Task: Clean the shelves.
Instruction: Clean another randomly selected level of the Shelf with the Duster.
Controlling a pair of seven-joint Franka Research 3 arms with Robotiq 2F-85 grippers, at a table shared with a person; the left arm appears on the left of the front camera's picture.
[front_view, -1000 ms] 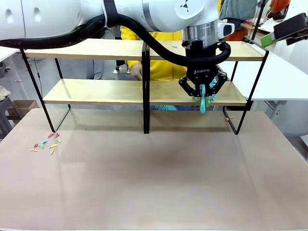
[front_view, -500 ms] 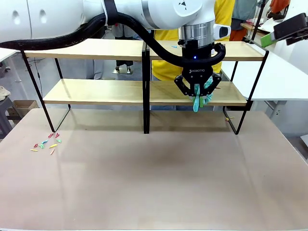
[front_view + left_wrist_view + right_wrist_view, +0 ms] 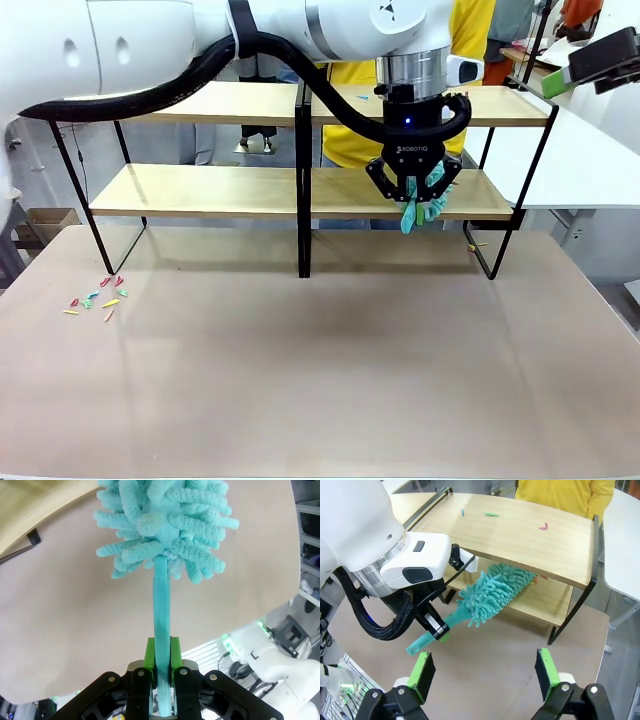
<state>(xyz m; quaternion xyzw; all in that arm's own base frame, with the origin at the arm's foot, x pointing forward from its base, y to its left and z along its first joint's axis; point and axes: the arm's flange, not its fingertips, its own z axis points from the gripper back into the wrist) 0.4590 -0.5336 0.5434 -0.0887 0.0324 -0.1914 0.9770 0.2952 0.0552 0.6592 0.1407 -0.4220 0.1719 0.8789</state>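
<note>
The shelves (image 3: 200,190) stand across the far half of the table, two light wooden boards on a black frame, and show again in the right wrist view (image 3: 520,535). My left gripper (image 3: 412,192) hangs in front of the lower board's right half, shut on the handle of a teal fluffy duster (image 3: 424,208). In the right wrist view the duster's head (image 3: 492,597) reaches in between the two boards. The left wrist view has the green pads (image 3: 149,655) clamped on the handle, with the head (image 3: 165,525) beyond. My right gripper (image 3: 484,675) is open and empty, high at the right (image 3: 590,65).
Small coloured scraps lie on the table at the left (image 3: 95,300), by the rack's right foot (image 3: 475,245) and on the upper board (image 3: 491,514). A person in a yellow top (image 3: 470,30) stands behind the shelves. A white table (image 3: 590,170) adjoins at the right.
My left gripper has shifted a little left with the duster. The person behind the shelves has moved to the right, and their hand no longer shows between the boards.
</note>
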